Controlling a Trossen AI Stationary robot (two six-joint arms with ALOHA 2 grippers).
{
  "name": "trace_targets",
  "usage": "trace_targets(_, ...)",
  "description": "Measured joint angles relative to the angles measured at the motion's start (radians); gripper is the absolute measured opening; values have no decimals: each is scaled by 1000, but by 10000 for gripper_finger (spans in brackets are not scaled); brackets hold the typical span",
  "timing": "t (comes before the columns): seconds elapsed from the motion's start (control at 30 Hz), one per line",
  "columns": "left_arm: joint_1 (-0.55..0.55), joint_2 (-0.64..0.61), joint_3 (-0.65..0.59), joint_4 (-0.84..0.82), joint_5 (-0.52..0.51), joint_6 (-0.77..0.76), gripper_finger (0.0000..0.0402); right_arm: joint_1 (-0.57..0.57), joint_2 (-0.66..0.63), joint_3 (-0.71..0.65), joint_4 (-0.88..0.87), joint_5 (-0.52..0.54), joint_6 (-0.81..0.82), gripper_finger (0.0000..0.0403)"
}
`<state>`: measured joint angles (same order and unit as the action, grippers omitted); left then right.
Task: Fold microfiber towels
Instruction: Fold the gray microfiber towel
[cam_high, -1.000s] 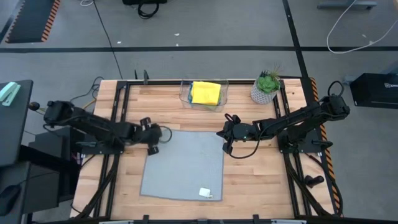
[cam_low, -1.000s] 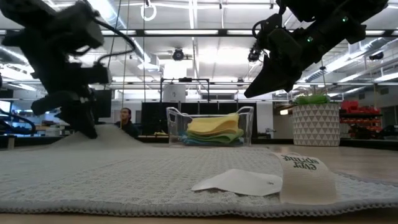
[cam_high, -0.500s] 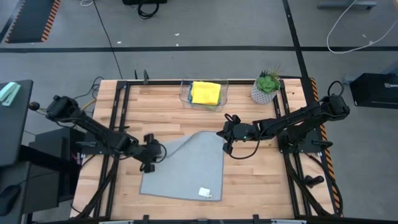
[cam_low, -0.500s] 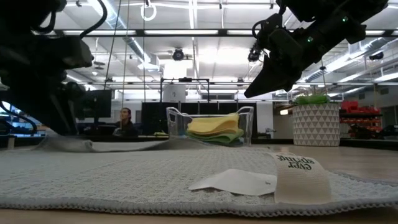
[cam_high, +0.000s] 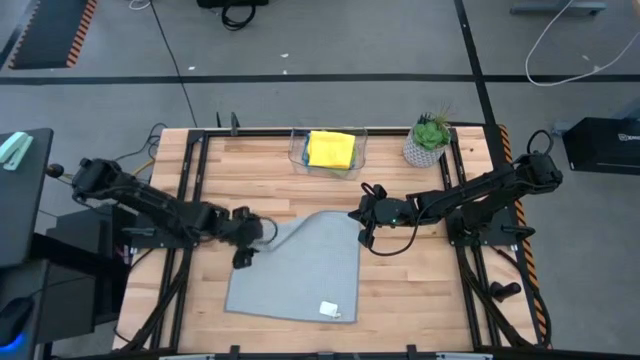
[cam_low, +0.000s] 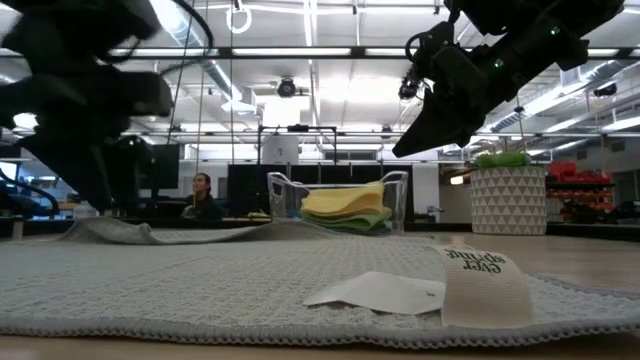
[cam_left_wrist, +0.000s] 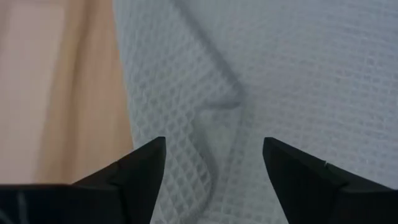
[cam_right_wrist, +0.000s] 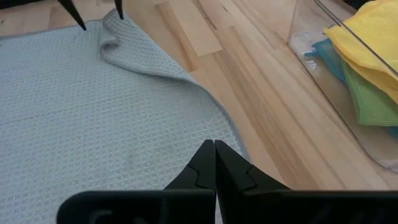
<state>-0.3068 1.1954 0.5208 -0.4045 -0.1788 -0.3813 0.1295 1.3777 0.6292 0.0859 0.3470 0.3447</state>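
Note:
A grey microfiber towel (cam_high: 300, 270) lies spread on the wooden table, its far-left corner (cam_right_wrist: 115, 40) bunched into a small raised fold. My left gripper (cam_left_wrist: 214, 168) stands open just above that fold, a finger on either side of it and clear of it. My right gripper (cam_right_wrist: 214, 155) hangs shut above the towel's far-right corner (cam_high: 357, 214), well off the table in the low view (cam_low: 400, 150). Yellow (cam_high: 331, 149), green (cam_right_wrist: 367, 93) and light blue (cam_right_wrist: 323, 53) towels lie folded and stacked in a clear bin.
The clear bin (cam_high: 300, 158) stands at the table's far middle, with a potted plant (cam_high: 428, 140) to its right. White labels (cam_high: 330, 310) lie on the grey towel's near-right corner. Bare wood lies left of the towel. A person shows far behind the table (cam_low: 203, 192).
My left gripper dragged the grey towel's far-left corner toward the table's near edge and inward. It then opened, let go and drew back a little toward the far edge. The corner now lies bunched and the far edge slants; the rest of the towel stayed flat.

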Motion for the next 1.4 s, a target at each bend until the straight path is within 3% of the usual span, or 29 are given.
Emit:
trace_targets(0.13,137,13,-6,5,197,0,253,0,0,0,0,0,0,3)
trace_targets(0.33,220,16,-6,44,353,31,193,5,0,0,2,0,1,3)
trace_targets(0.57,225,16,-6,-6,325,26,155,11,0,0,3,0,-4,3)
trace_targets(0.87,219,97,-6,25,322,19,204,11,0,0,7,0,-5,3)
trace_targets(1.0,212,125,-6,107,332,50,203,11,0,0,8,0,-6,3)
trace_targets(1.13,211,126,-6,88,333,60,160,11,0,0,8,0,-6,3)
trace_targets(1.4,195,117,-6,65,334,97,33,12,0,0,9,0,-6,3)
